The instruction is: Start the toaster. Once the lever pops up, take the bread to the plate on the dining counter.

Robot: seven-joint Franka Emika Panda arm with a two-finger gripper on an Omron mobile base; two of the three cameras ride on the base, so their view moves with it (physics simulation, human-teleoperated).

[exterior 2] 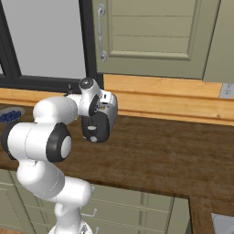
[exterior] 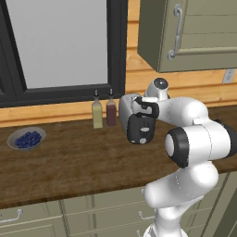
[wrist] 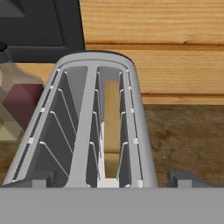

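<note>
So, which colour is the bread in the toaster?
Tan-brown. The bread stands in the right slot of the silver toaster, best seen in the hand view.

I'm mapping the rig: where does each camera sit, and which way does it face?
Left base view: behind-left of the arm, facing the wall counter; arm and toaster show.
Right base view: behind-right, same counter, same arm.
Hand view: above the toaster, looking into its slots at the bread; end effector fingertips low.
Shared: both base views show the blueberry bowl.

The dark wooden counter (exterior: 69,162) carries two bottles (exterior: 104,112), a blueberry bowl (exterior: 26,138) and the toaster (wrist: 87,127).
</note>
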